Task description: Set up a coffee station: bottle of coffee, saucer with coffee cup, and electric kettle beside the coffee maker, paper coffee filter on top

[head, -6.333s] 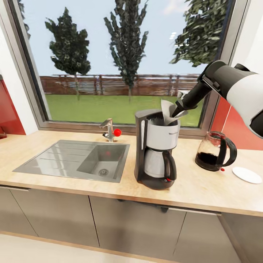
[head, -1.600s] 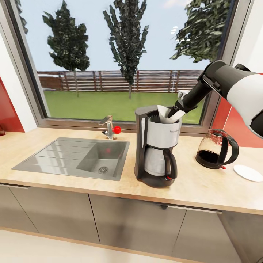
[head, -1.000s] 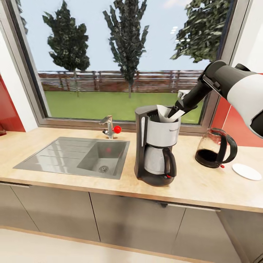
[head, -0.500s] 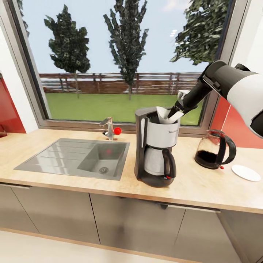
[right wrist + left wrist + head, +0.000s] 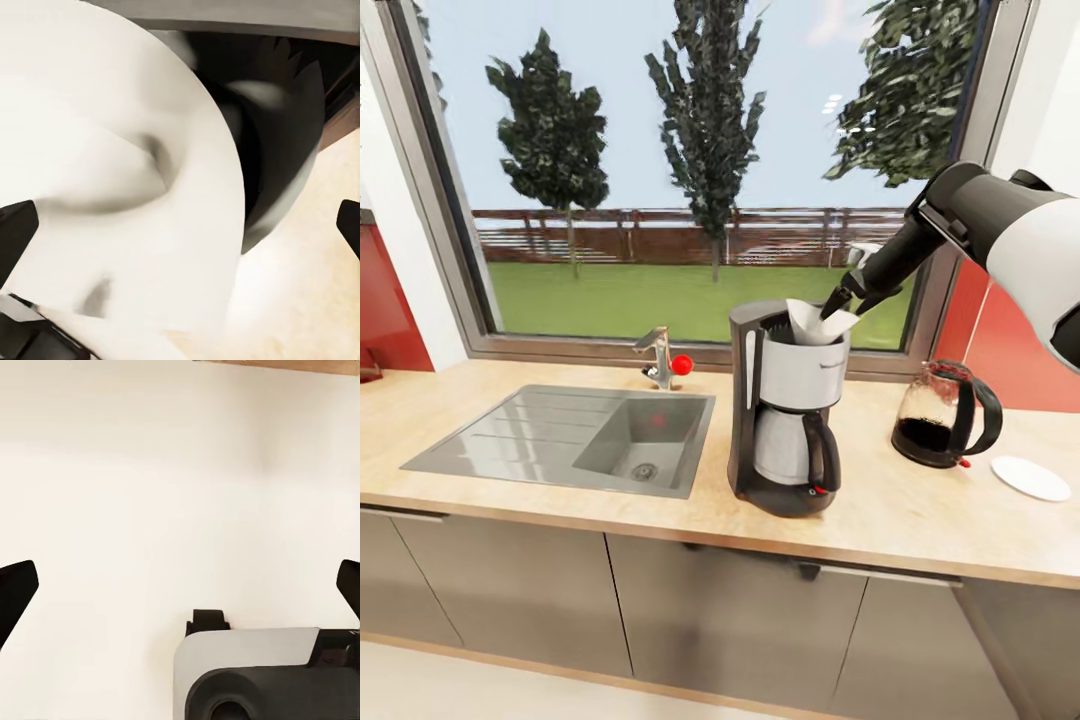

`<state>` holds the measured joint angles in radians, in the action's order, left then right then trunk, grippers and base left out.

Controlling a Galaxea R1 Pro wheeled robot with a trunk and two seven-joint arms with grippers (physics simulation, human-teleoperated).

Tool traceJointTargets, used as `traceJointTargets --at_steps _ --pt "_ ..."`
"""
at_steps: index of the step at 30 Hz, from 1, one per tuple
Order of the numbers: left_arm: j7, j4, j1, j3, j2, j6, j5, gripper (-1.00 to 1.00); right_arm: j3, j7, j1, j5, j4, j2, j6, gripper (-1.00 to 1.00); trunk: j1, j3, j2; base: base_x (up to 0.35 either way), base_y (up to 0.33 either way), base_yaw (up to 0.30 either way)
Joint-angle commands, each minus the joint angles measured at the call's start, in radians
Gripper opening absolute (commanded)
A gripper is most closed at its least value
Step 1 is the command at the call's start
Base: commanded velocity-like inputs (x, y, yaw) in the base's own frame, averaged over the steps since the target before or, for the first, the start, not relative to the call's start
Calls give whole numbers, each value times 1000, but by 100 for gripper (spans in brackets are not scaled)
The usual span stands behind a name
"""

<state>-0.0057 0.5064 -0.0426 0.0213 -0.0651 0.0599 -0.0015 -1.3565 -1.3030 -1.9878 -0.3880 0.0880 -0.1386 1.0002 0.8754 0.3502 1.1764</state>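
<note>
The black and silver coffee maker (image 5: 785, 400) stands on the wooden countertop (image 5: 920, 520), right of the sink. A white paper coffee filter (image 5: 812, 322) rests in its open top, leaning toward the right rim. My right gripper (image 5: 845, 297) hovers just above the filter's right edge, open. In the right wrist view the filter (image 5: 112, 187) lies between the wide-apart fingertips (image 5: 15, 229), over the dark basket (image 5: 277, 135). The glass electric kettle (image 5: 945, 415) and the white saucer (image 5: 1032, 478) sit to the right. My left gripper (image 5: 181, 589) is open, facing a pale surface.
A steel sink (image 5: 575, 440) with a faucet (image 5: 658, 357) takes the counter's left half. A large window runs behind the counter. Red wall panels flank it. Grey cabinet fronts are below the counter edge.
Over six seconds the filter has come down from above the coffee maker into its top. The right gripper has let go of it and lifted slightly. The head camera has shifted a little.
</note>
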Motion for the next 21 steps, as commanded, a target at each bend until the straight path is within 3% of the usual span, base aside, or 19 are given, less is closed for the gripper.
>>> traceJointTargets --at_steps 1,21 --pt "-1 1 0 2 0 1 0 100 -9 -11 -3 -7 2 -1 6 100 0 -1 1 0 0 0" --pt "-2 1 0 2 -1 1 0 100 -9 -28 -8 -3 3 -2 6 100 0 -31 1 0 0 0"
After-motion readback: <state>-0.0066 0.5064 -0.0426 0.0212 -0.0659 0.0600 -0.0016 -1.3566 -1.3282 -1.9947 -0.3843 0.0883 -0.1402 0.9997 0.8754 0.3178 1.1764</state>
